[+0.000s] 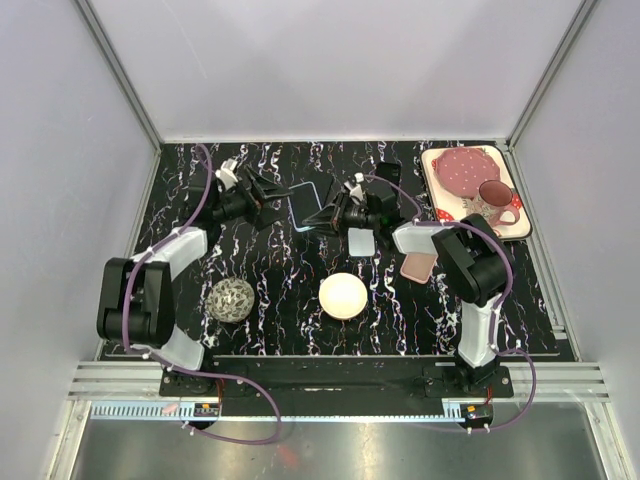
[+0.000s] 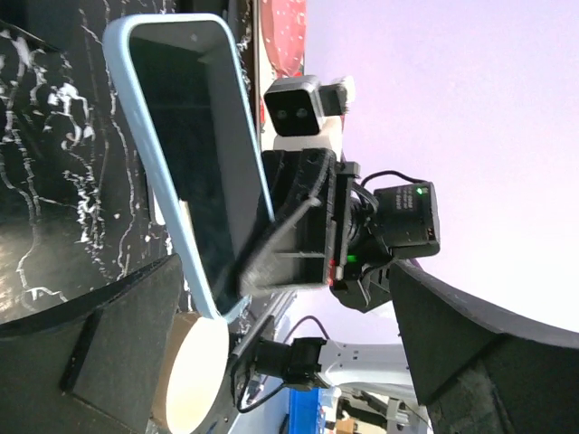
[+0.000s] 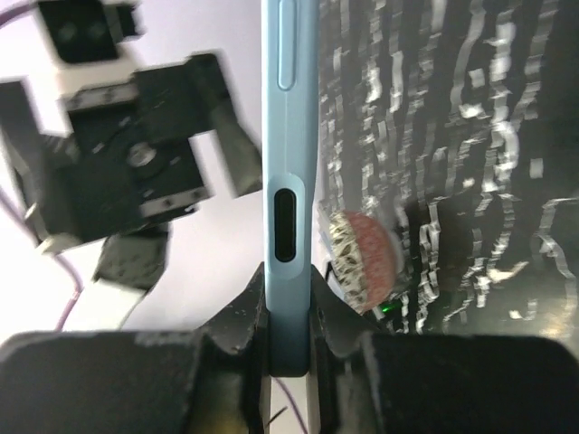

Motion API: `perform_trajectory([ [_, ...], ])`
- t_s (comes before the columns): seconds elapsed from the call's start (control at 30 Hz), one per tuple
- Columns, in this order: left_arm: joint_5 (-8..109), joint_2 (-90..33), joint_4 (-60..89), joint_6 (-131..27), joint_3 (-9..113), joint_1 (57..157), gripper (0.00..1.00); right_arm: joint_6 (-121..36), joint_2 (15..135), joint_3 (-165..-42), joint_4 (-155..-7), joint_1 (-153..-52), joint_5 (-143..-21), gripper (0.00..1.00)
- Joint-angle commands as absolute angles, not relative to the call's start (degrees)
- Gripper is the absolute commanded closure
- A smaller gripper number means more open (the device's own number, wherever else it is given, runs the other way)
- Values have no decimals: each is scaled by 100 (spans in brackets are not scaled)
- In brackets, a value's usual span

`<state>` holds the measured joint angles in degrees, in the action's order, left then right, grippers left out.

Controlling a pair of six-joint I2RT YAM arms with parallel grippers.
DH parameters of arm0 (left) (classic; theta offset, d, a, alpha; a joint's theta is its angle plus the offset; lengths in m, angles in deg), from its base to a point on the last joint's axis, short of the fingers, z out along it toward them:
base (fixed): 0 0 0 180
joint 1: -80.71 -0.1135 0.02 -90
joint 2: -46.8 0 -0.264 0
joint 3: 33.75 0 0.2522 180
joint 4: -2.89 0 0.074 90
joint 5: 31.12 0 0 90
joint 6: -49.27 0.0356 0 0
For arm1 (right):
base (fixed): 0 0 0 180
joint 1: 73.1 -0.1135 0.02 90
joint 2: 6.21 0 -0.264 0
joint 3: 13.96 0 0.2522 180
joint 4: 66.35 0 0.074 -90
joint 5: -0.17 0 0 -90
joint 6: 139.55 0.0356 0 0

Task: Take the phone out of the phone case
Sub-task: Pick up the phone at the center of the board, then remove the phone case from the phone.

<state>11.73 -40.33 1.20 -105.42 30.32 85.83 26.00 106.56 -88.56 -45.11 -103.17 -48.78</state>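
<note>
As left fingers (image 2: 127, 339) gape, right fingers (image 3: 226, 362) pinch the case (image 3: 289, 136).

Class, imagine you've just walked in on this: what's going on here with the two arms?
The right gripper is shut on one end of a light blue phone case, holding it tilted above the table between the two arms. The left gripper faces the case with its jaws open and is not gripping it. These views do not show whether the phone is inside the case.
</note>
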Motion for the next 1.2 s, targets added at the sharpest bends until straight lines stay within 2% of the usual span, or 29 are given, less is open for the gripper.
perform_trajectory([
  [0.0,694,-4328,-1691,-11411,2976,8764,1,3105,10145,-9126,-2965,-10378,-4036,100],
  [0.3,975,-4619,-1964,-11683,3187,9020,1,3298,10075,-9144,-2571,-10413,-3798,100],
  [0.4,1001,-4724,-2403,-11947,3213,9081,22,3359,10119,-9170,-2544,-10430,-3772,100],
  [0.43,1001,-4759,-2614,-12044,3213,9090,33,3412,10127,-9170,-2527,-10430,-3763,100],
  [0.53,966,-4821,-3186,-12352,3231,9134,50,3587,10233,-9188,-2307,-10439,-3631,100],
  [0.57,975,-4821,-3283,-12396,3240,9134,60,3649,10268,-9179,-2194,-10439,-3605,100],
  [0.63,984,-4838,-3336,-12467,3249,9126,69,3641,10294,-9135,-2201,-10448,-3605,100],
  [0.67,993,-4856,-3397,-12519,3257,9126,84,3623,10277,-9118,-2262,-10448,-3613,100],
  [0.73,1028,-4865,-3538,-12625,3214,9134,100,3562,10268,-9065,-2298,-10448,-3605,100],
  [0.77,1071,-4882,-3791,-12704,3196,9134,100,3535,10260,-9065,-2403,-10448,-3570,100],
  [0.8,1089,-4883,-3950,-12904,3170,9117,100,3457,10251,-9065,-2447,-10439,-3543,93],
  [0.83,1107,-4891,-4126,-13020,3152,9117,100,3421,10190,-9047,-2491,-10439,-3543,67],
  [0.87,1142,-4900,-4458,-13134,3143,9108,100,3369,10146,-9021,-2613,-10430,-3604,55],
  [0.93,1160,-4918,-4724,-13407,3143,9108,100,3149,9988,-8951,-2807,-10430,-3718,41],
  [1.0,1195,-4909,-5014,-13635,3134,9108,100,3139,9891,-8811,-2896,-10395,-3982,39],
  [1.17,1300,-4813,-5235,-13751,2985,9038,100,3780,9899,-8494,-1723,-10386,-4465,50],
])
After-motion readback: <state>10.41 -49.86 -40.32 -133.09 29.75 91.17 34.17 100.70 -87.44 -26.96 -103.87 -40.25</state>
